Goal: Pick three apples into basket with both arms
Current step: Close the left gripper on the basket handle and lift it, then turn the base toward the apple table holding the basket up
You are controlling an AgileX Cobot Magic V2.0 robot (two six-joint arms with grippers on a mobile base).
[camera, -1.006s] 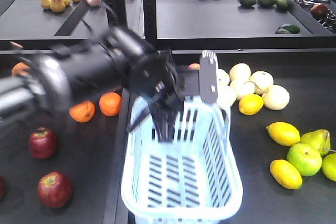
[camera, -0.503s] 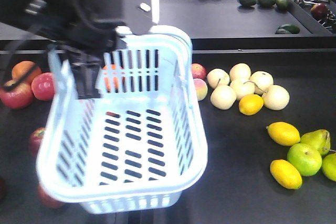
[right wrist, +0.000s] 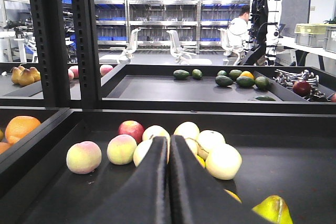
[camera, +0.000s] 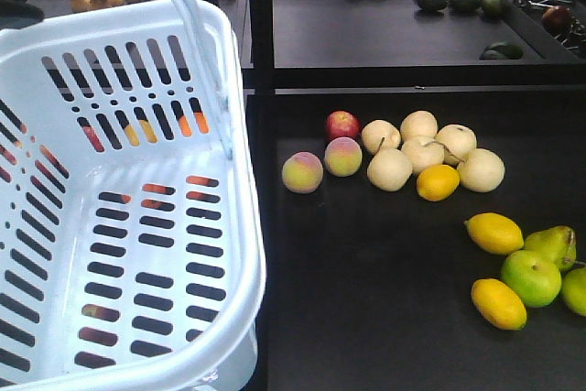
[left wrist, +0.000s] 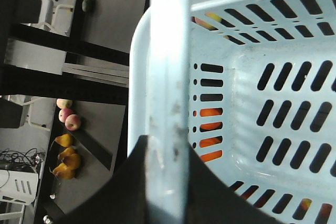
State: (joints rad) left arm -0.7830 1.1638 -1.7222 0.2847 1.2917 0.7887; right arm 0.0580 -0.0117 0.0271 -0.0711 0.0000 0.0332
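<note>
On the left, basket (camera: 101, 171) screening oranges (left wrist: 210, 126), peaches (camera: 302, 172), lemons (camera: 494, 233) alongside

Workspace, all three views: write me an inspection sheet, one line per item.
Surface: black tray, dark and matte.
Job's things: basket held by its handle close to the front camera, with no apples in it; red fruit behind its slots, too hidden to identify.
Clutter: peaches, pale round fruit, lemons and green apples on the tray; oranges behind the basket slots; avocados on the rear shelf.
Grippers: left gripper shut on the handle; right gripper shut, holding nothing.
Cables: wires at the left wrist view's edge.
Surroundings: rack posts, blue bins, chairs, a person.
</note>
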